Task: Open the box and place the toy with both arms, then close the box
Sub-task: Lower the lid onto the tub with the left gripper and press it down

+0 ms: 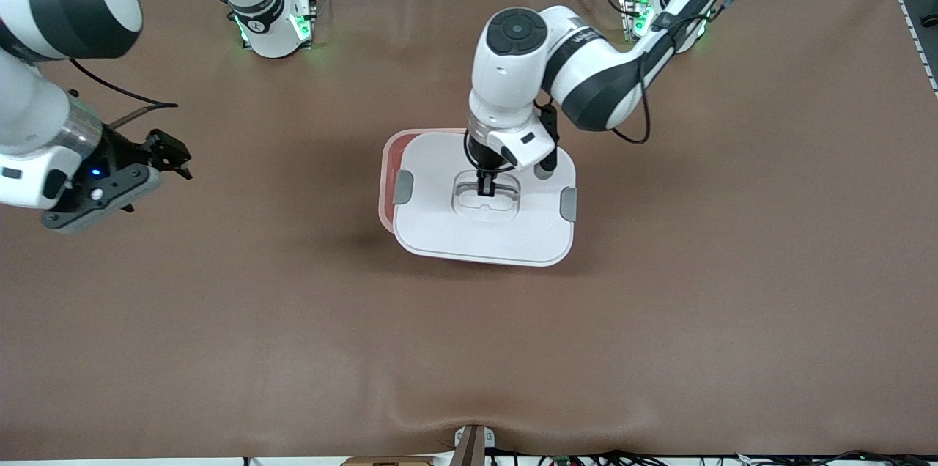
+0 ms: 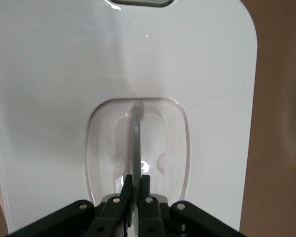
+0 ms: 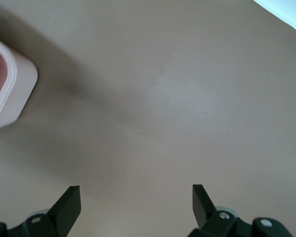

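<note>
The lid (image 1: 484, 202) is held by its clear handle (image 1: 486, 196) in the left gripper (image 1: 486, 187), whose fingers are pinched narrowly on the upright grip bar at the lid's centre, as the left wrist view confirms (image 2: 136, 148). The box (image 1: 388, 158) sits mid-desk, and the lid is seen offset from it: a strip of pink rim and reddish interior shows along the edge toward the right arm's end of the desk and along the edge farther from the front camera. The lid's long axis runs across the desk, one grey clip (image 1: 402, 187) at the end toward the right arm and the other (image 1: 569, 204) at the end toward the left arm. The lid is therefore judged not yet seated squarely; whether it is being lifted off or set on cannot be told. The toy is not visible on the desk; the pink-red colour inside the tub may be the toy, but that cannot be confirmed.

The right gripper (image 1: 165, 158) is moving over bare desk (image 1: 659, 341) well apart from the box, fingers spread wide and empty, with a corner of the tub caught in its wrist view (image 3: 10, 94). The coming move turns on the lid's offset: it is judged that the lid must be shifted toward the exposed rim to align. The left arm is the nearer, directly over the box.
</note>
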`<state>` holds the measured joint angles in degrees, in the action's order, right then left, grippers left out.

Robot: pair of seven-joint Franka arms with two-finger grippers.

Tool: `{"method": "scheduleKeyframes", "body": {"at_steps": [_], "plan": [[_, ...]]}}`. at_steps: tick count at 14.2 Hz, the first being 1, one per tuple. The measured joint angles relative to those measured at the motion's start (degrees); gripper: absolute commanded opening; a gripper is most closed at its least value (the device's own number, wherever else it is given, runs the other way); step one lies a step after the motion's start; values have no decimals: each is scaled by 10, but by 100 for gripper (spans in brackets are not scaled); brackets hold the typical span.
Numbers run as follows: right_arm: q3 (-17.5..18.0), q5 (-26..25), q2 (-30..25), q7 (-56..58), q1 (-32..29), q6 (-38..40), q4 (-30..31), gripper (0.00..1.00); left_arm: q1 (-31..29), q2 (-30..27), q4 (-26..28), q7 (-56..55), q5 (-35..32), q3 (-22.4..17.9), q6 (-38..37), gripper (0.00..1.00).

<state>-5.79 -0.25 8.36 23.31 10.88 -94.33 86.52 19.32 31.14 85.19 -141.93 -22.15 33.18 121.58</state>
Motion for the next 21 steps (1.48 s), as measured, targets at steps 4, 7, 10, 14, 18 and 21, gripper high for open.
{"method": "scheduleKeyframes", "body": {"at_steps": [4, 7, 10, 14, 18, 21], "plan": [[0, 9, -24, -133, -15, 38, 0, 100, 27, 19, 0, -36, -22, -1, 9, 0], [0, 12, -27, -150, -45, 38, 0, 100, 35, 19, 0, -47, -26, -1, 9, 0], [0, 16, -34, -167, -73, 38, 0, 100, 39, 22, 1, -47, -39, -1, 9, 0], [1, 17, -42, -213, -77, 42, 0, 100, 45, 25, 4, -71, -42, -2, 9, 0], [-1, 16, -42, -215, -93, 44, 1, 100, 46, 25, 8, -70, -43, -2, 8, 0], [1, 16, -42, -215, -93, 51, 2, 100, 47, 26, 9, -69, -43, -3, 8, 0]]}}
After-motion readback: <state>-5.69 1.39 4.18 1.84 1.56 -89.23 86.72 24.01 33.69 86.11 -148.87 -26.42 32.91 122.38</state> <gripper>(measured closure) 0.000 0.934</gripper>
